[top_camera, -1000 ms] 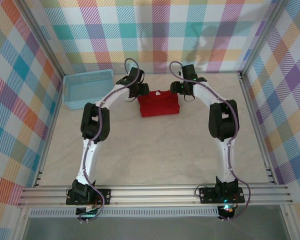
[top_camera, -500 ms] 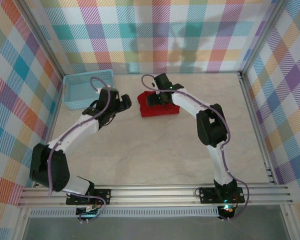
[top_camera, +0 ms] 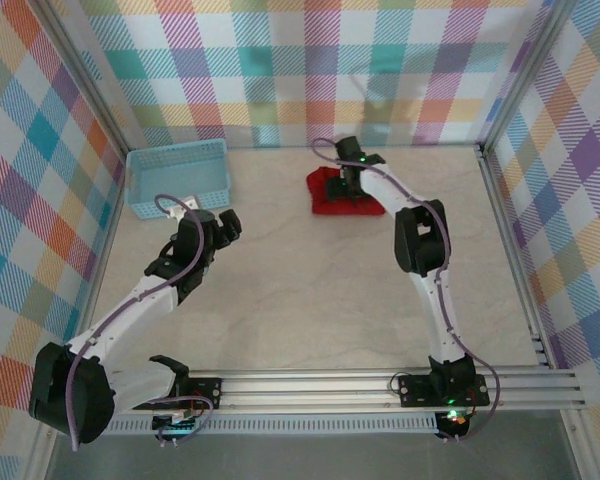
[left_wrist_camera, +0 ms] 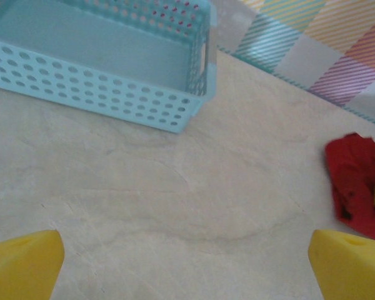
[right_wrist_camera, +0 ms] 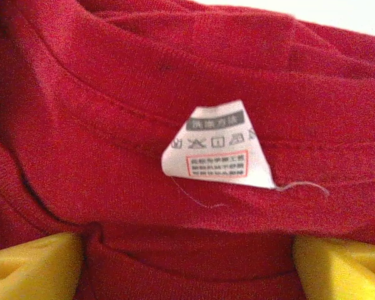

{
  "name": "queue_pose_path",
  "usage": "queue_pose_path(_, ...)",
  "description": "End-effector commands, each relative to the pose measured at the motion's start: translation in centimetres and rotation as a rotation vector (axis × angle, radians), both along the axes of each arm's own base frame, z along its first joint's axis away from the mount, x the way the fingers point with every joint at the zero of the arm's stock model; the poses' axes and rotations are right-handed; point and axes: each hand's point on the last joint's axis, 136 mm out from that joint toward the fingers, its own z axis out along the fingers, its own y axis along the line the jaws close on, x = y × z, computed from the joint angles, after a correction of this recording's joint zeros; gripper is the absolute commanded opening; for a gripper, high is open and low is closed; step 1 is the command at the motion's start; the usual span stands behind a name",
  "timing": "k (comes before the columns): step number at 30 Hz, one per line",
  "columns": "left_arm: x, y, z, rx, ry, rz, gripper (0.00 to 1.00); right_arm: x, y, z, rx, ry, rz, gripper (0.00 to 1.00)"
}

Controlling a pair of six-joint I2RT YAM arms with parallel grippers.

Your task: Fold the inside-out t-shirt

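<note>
The table (top_camera: 310, 290) carries the light-blue basket (top_camera: 170, 208). Right of the basket, well apart, lies the inside-out t-shirt (top_camera: 330, 205) — a compact, plain red bundle. The right gripper (right_wrist_camera: 187, 269) hangs over it, fingers spread wide. The left gripper (left_wrist_camera: 187, 269), in front of the basket, is spread too. A small pale neck label (right_wrist_camera: 215, 147) shows below the shirt's collar seam — printed side up.

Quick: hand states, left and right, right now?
Left hand: open, holding nothing.
Right hand: open, close over the red t-shirt, not clamped on it.
</note>
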Motion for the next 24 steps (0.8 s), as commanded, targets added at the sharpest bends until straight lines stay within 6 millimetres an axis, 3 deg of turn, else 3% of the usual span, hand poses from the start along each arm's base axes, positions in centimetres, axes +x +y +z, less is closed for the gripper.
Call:
queue_pose_path(1, -0.1, 1.4, 0.9, 0.037, -0.045, 0.039, 1.00, -0.6, -6.9, 1.7, -0.065, 0.029, -0.055, 0.86)
queue_pose_path(4, -0.3, 1.9, 0.9, 0.038, -0.050, 0.050, 1.00, -0.8, -9.8, 4.6, -0.114, -0.007, -0.106, 0.87)
queue_pose_path(6, -0.4, 2.2, 1.1, 0.039, -0.057, 0.054, 1.00, -0.9, -10.4, 6.2, -0.104, -0.032, -0.119, 0.87)
queue_pose_path(8, -0.5, 2.4, 1.2, 0.043, -0.057, 0.056, 1.00, -1.2, -9.2, 7.7, -0.064, -0.054, -0.097, 0.87)
queue_pose_path(11, -0.7, 2.5, 1.4, 0.042, -0.063, 0.059, 1.00, -1.7, -5.9, 9.0, 0.005, -0.077, -0.040, 0.88)
queue_pose_path(15, -0.8, 2.5, 1.2, 0.040, -0.059, 0.059, 1.00, -2.0, 0.0, 8.4, 0.162, -0.049, 0.043, 0.88)
queue_pose_path(19, -0.9, 2.5, 1.2, 0.035, -0.056, 0.057, 1.00, -1.7, 4.3, 5.6, 0.274, 0.023, 0.073, 0.87)
queue_pose_path(22, -1.1, 2.6, 1.3, 0.034, -0.057, 0.057, 1.00, -1.1, 5.6, 3.5, 0.328, 0.064, 0.057, 0.87)
queue_pose_path(24, -1.2, 2.7, 1.2, 0.041, -0.056, 0.057, 1.00, -0.6, 5.3, 2.2, 0.321, 0.084, 0.033, 0.87)
